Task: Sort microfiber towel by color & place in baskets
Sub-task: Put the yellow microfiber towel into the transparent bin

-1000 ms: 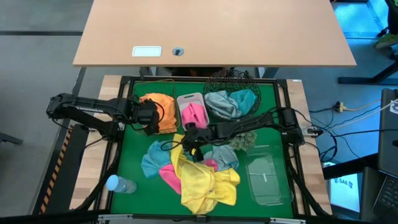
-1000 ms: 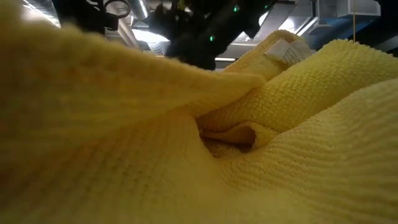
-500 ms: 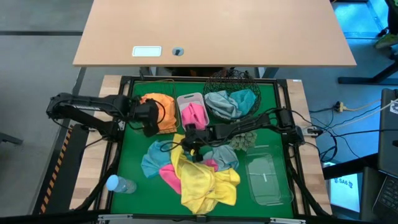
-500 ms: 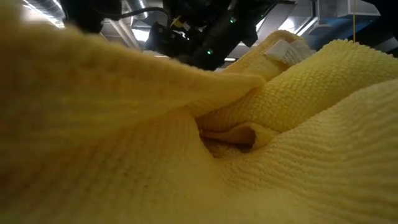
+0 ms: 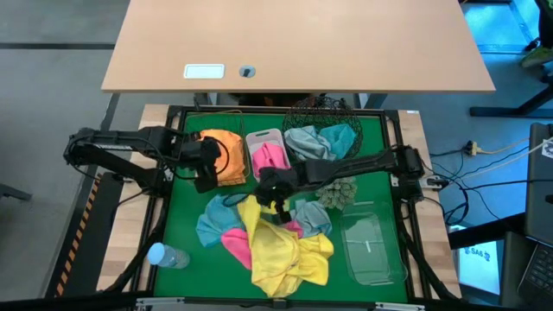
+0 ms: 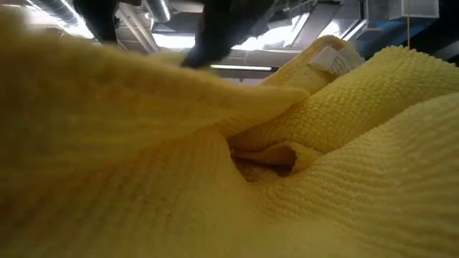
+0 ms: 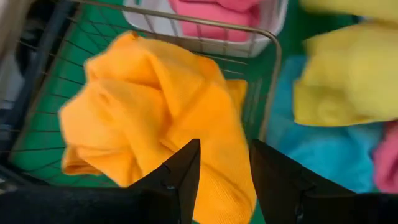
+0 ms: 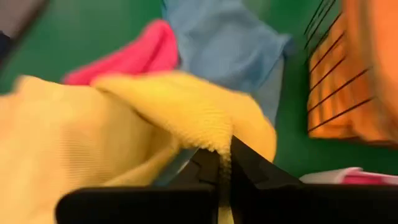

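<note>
My right gripper (image 5: 275, 192) is shut on a yellow towel (image 5: 285, 250) at the far end of a pile of blue (image 5: 214, 223), pink (image 5: 235, 244) and grey-blue (image 5: 311, 216) towels in the middle of the green mat. My left gripper (image 7: 224, 168) is open over the orange towel (image 7: 149, 118), which lies in the dark square wire basket (image 5: 226, 138). I cannot tell whether it touches the towel. The white tub (image 5: 259, 138) holds a pink towel. The round black mesh basket (image 5: 321, 108) holds teal and grey towels. The clear tray (image 5: 371, 246) lies at the near right. My right gripper pinches a bunched fold of the yellow towel (image 8: 211, 134) between its two fingers, at the towel's far end (image 5: 252, 207). The fingers come from above, slanting from the table's right. That end is drawn up, and the rest of the towel lies on the pile.
A clear bottle with a blue cap (image 5: 166, 256) lies at the mat's near left corner. A spiky grey-green ball plant (image 5: 339, 195) sits between the mesh basket and the clear tray. The low view is filled by yellow cloth (image 6: 287, 179).
My right gripper has risen a little and gone slightly toward the table's right, and has just shut on the yellow towel. The towel's far end has followed it, and the rest has stayed on the pile.
</note>
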Robot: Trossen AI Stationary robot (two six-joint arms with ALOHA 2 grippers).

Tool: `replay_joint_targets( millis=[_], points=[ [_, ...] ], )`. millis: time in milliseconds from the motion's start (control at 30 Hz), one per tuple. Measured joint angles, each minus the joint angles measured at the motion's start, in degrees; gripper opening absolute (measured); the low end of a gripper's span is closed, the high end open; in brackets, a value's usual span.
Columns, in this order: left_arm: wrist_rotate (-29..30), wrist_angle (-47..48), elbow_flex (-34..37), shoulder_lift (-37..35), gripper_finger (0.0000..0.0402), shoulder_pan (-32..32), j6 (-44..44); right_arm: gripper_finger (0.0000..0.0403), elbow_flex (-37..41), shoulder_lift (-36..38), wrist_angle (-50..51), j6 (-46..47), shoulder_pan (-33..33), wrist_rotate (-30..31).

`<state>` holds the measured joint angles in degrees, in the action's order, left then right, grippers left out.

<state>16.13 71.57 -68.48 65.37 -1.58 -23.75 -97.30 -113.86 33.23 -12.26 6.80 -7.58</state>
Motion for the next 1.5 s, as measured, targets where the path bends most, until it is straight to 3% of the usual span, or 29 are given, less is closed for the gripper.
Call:
replay_joint_targets(
  millis=[133, 400, 833, 1333, 1500],
  points=[
    [3.7, -0.7, 0.0, -0.4, 0.0132, 0.0, -1.2, 0.0005, -1.8, 5.0, 5.7, 1.8, 0.1, -1.6],
    [2.4, -10.6, 0.0, -0.1, 0.0132, -1.5, -1.5, 0.0004, -4.7, 16.7, 16.9, 10.8, 1.4, -2.6],
    [2.4, -26.3, 0.0, 0.6, 0.0132, -6.5, -1.3, 0.0005, -5.6, 33.7, 30.8, 24.5, 10.1, -2.0],
    [2.4, -37.5, 0.0, 6.5, 0.0132, -10.4, -1.6, 0.0006, -5.4, 38.0, 56.3, 37.7, 32.4, 8.3],
    [2.3, -43.9, 0.0, 10.1, 0.0132, -11.0, -1.6, 0.0004, 0.2, 39.2, 54.4, 43.7, 39.5, 13.6]
  ],
)
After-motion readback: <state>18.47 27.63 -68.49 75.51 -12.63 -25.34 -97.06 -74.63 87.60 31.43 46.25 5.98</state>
